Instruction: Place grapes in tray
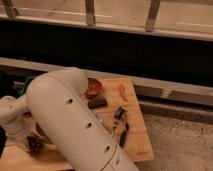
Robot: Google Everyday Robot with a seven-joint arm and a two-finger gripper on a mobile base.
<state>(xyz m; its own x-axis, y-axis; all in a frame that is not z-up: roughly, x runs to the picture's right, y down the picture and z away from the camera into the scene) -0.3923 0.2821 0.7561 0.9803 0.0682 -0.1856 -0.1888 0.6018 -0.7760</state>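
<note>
Down at the table's (pixel 136 131) near-left corner, the gripper (pixel 30 139) sits low, right at the grapes (pixel 34 145). Clamped or open? Can't tell. Green tray (pixel 24 85) peeks out behind the big white arm (pixel 75 125), well apart from them.

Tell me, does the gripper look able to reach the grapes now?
Probably yes. The gripper is at the lower left of the board, right by the grapes, with nothing visible between them. The white arm hides part of that spot, so I cannot tell whether they touch.
</note>
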